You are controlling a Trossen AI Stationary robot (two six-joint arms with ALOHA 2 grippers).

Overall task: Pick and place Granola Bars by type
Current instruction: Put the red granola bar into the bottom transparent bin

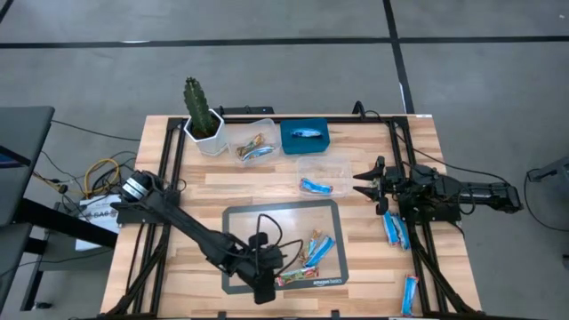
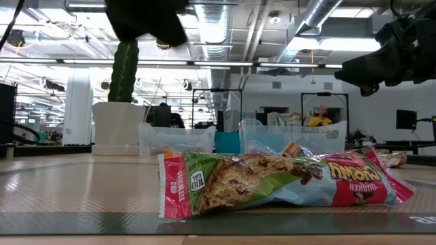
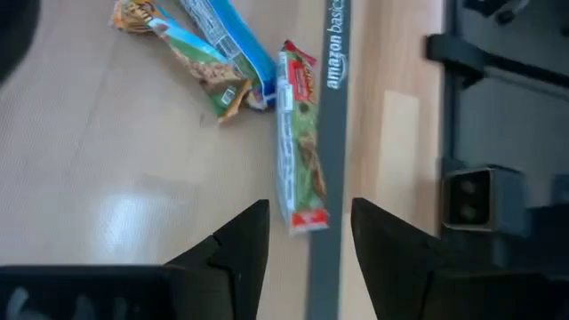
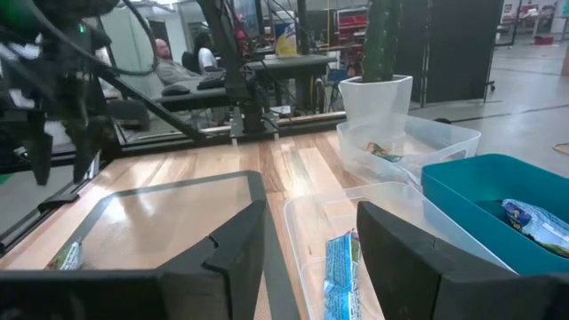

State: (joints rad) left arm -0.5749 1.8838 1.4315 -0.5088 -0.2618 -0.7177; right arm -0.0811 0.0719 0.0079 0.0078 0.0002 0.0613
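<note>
Both jaws stood open and held nothing. From above, the left gripper (image 1: 264,286) hung over the dark mat's (image 1: 233,213) near edge, and the right gripper (image 1: 366,184) waited by the clear plastic tub (image 1: 338,164). From worktop height, the shiny green-and-red foil granola bar (image 2: 272,180) lay flat. It looked light, crinkly and slippery. Through the left wrist camera, pinching its narrow middle seemed best.

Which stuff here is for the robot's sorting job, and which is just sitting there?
For the job: granola bars on the mat, blue bars on the table, clear tubs, blue bin.
Just there: cactus in its white pot.
</note>
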